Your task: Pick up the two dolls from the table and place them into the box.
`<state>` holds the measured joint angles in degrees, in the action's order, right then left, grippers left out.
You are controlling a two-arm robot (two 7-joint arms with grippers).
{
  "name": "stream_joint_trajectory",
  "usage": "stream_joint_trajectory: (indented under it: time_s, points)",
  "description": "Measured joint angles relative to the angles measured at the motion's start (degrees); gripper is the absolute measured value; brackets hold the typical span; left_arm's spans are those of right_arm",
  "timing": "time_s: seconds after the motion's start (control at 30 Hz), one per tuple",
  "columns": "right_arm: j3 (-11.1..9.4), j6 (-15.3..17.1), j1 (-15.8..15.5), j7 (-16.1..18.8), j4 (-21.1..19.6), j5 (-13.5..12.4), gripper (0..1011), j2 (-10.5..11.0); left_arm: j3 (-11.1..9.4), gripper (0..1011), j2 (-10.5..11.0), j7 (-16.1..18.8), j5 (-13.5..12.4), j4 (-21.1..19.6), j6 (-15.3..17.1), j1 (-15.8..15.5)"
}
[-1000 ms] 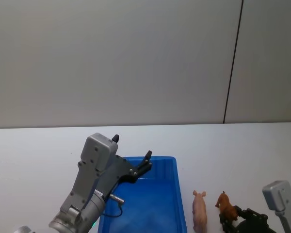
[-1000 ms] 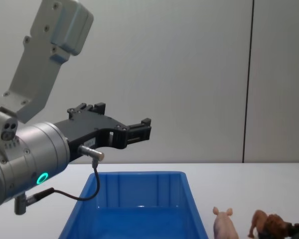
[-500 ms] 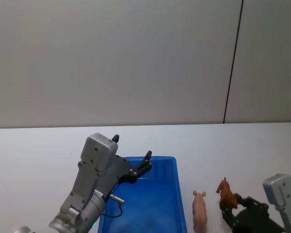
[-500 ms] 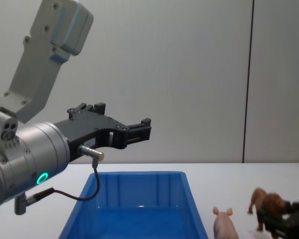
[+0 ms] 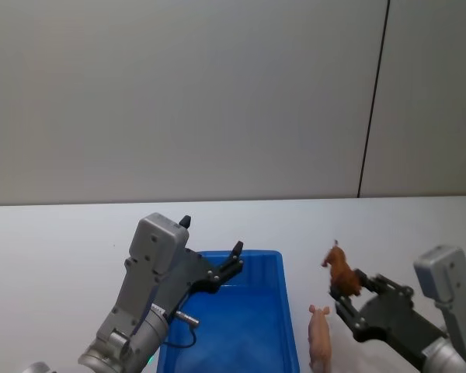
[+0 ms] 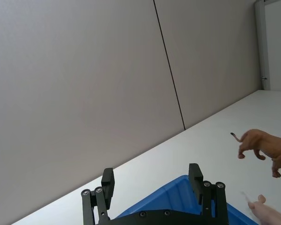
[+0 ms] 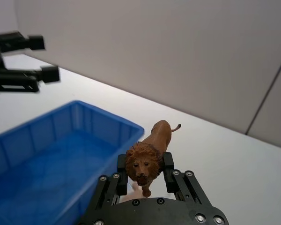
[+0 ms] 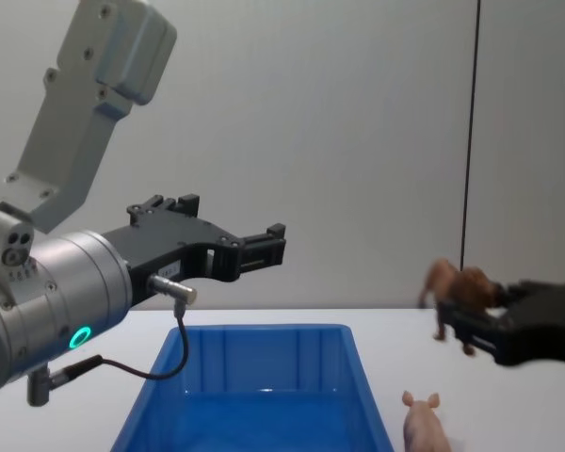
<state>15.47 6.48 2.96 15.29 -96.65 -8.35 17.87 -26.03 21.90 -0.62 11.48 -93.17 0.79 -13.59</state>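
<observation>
My right gripper [image 5: 348, 286] is shut on the orange-brown lion doll [image 5: 340, 269] and holds it in the air, just right of the blue box [image 5: 289, 330]. The right wrist view has the lion [image 7: 147, 151] clamped between the fingers, facing the camera, with the box [image 7: 107, 127] below and to one side. From the chest the lion [image 8: 455, 290] hangs above the pink pig doll [image 8: 424, 426]. The pig [image 5: 320, 339] lies on the white table [image 5: 62, 249] beside the box's right wall. My left gripper [image 5: 211, 235] hovers open and empty over the box's far end.
A grey wall with a dark vertical seam [image 5: 373, 101] runs behind the table. Bare tabletop stretches to the left of the box and behind it. The box floor [image 8: 264, 414] holds nothing that I can see.
My right gripper has lifted the lion off the table and carried it up and left, closer to the box. The pig and the left arm have stayed put.
</observation>
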Motion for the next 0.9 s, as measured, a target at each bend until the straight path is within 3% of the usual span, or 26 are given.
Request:
stream_joint_trajectory:
  time_s: [0.5,0.9]
  points:
    - [2.21,2.45,6.23,9.7,2.25,0.35,427,-4.18,0.0,1001,0.0,0.0,0.0,0.0,0.0,0.0]
    - [4.46,4.93,10.23,14.76,6.69,2.56,785,-7.33,0.0,1001,0.0,0.0,0.0,0.0,0.0,0.0]
